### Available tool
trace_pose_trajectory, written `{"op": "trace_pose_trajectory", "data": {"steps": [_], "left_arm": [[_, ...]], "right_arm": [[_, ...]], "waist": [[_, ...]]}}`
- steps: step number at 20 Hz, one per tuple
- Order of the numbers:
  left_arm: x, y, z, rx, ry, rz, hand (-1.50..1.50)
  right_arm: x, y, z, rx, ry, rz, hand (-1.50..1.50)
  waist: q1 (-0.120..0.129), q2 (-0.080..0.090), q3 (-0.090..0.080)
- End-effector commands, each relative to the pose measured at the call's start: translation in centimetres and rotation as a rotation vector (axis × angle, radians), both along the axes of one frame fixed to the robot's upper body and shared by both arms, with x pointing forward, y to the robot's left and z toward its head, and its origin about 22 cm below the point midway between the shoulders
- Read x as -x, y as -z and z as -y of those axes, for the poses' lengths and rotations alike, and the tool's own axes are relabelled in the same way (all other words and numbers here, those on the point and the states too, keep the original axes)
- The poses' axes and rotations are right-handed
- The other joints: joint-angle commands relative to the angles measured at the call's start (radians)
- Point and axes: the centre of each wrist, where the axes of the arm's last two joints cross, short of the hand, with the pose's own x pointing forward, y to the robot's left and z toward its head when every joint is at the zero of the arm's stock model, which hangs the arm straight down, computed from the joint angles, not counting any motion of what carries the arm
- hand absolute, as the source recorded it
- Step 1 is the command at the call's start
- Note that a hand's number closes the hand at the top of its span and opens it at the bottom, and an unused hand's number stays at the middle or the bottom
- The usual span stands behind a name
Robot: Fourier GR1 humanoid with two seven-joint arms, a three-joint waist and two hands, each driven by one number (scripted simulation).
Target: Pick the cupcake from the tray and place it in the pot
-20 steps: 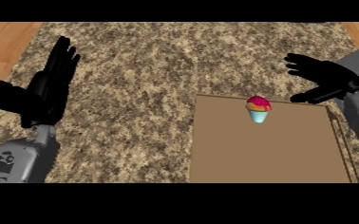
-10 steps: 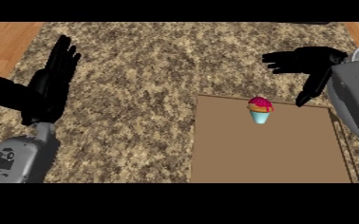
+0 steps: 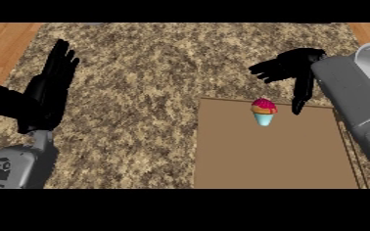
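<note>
The tray (image 3: pixel 274 151) runs out of view at its lower edge, and the right forearm (image 3: pixel 347 93) covers part of its right rim. The left forearm (image 3: pixel 25 164) is cut off at the lower left. The cupcake (image 3: pixel 264 111) is too small to show detail.

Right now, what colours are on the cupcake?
The cupcake has pink-red and orange frosting over a light blue cup, seen in the head view.

1 cupcake (image 3: pixel 264 111), 1 tray (image 3: pixel 274 161), 2 hands (image 3: pixel 51 85)
</note>
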Motion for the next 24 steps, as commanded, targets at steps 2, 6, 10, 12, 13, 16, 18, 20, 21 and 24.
{"op": "trace_pose_trajectory", "data": {"steps": [2, 6, 10, 12, 13, 16, 18, 20, 21, 24], "left_arm": [[-1.0, 0.3, 0.0, -0.007, -0.01, -0.002, 0.0], [0.2, 1.2, -0.5, 0.003, -0.018, -0.031, 0.0], [0.3, 0.4, -0.7, -0.017, -0.044, -0.007, 0.0], [1.3, 0.7, -1.7, -0.013, -0.006, -0.009, 0.0], [-0.3, -0.2, -1.5, 0.022, -0.033, 0.001, 0.0], [1.3, 0.2, -2.2, -0.005, -0.022, -0.021, 0.0], [1.1, 1.5, -1.2, -0.002, -0.039, -0.01, 0.0], [0.7, 1.1, -1.3, -0.013, -0.039, -0.013, 0.0], [0.7, -0.9, -1.1, -0.003, -0.041, -0.007, 0.0], [0.7, 1.4, -1.8, 0.003, -0.026, -0.017, 0.0]], "right_arm": [[-0.2, 0.5, -0.9, -0.013, -0.073, -0.056, -1.5], [-0.3, 1.6, -3.7, 0.022, -0.118, -0.092, -1.5], [0.6, 2.8, -2.3, 0.112, -0.145, -0.102, -1.5], [0.9, 4.1, -3.1, 0.148, -0.135, -0.091, -1.5], [1.3, 3.5, -1.2, 0.141, -0.15, -0.072, -1.5], [0.8, 2.9, -1.2, 0.127, -0.14, -0.1, -1.5], [1.0, 4.3, -4.1, 0.099, -0.155, -0.084, -1.5], [2.3, 6.8, -4.1, 0.116, -0.147, -0.082, -1.5], [1.5, 5.0, -3.5, 0.127, -0.157, -0.075, -1.5], [1.2, 4.5, -3.3, 0.146, -0.162, -0.082, -1.5]], "waist": [[-0.012, 0.002, 0.0], [-0.028, -0.009, -0.001], [-0.027, -0.008, 0.0], [-0.009, -0.003, 0.0], [-0.028, -0.006, 0.0], [-0.024, -0.007, 0.0], [-0.034, -0.01, -0.001], [-0.031, -0.008, 0.0], [-0.031, -0.01, 0.0], [-0.034, -0.009, -0.001]]}}
